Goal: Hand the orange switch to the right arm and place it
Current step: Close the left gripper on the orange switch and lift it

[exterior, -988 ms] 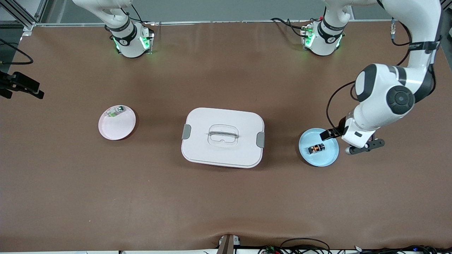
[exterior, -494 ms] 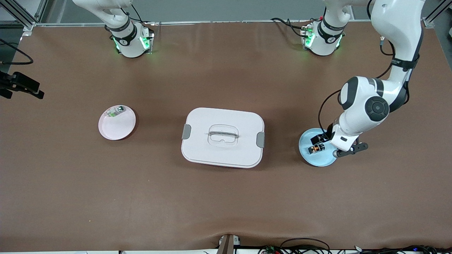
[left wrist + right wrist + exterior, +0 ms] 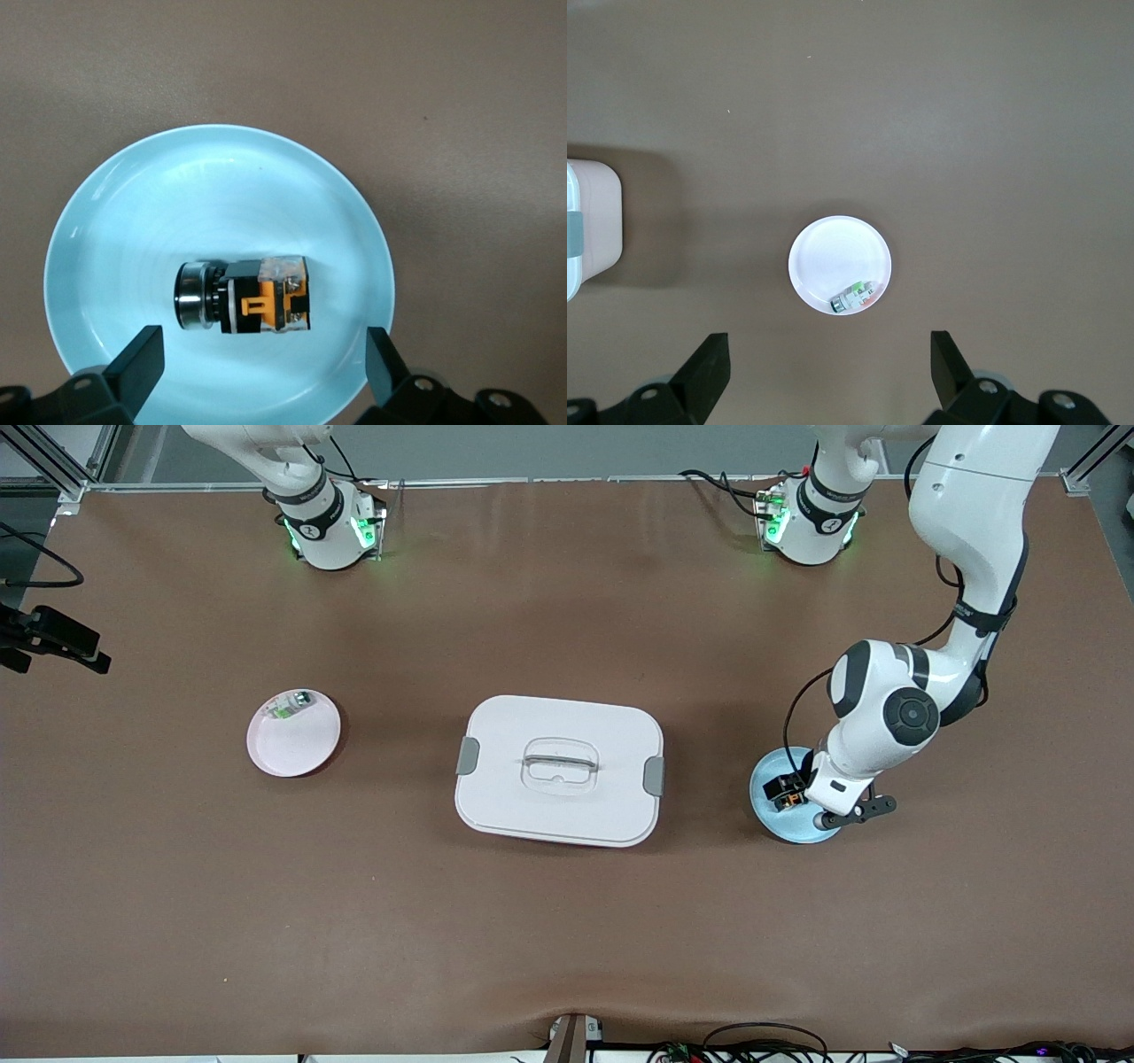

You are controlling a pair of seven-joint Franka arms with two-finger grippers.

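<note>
The orange switch (image 3: 252, 297), a small black block with an orange face and a silver cap, lies on its side in a light blue plate (image 3: 133, 195) at the left arm's end of the table. My left gripper (image 3: 263, 354) hangs open just above the plate, its fingers straddling the switch without touching it. In the front view the left hand covers part of the orange switch (image 3: 786, 795) and the blue plate (image 3: 771, 815). My right gripper (image 3: 828, 359) is open and empty, high above the table near a pink plate (image 3: 833, 252); it shows at the left edge of the front view.
A white lidded box (image 3: 558, 771) with grey latches sits mid-table between the two plates. The pink plate (image 3: 297, 748) holds a small green-and-white part (image 3: 288, 707). My black right gripper juts in at the right arm's end.
The left arm has swung in toward the box and come down over the blue plate, so its open fingers now flank the switch. The right arm has not visibly moved.
</note>
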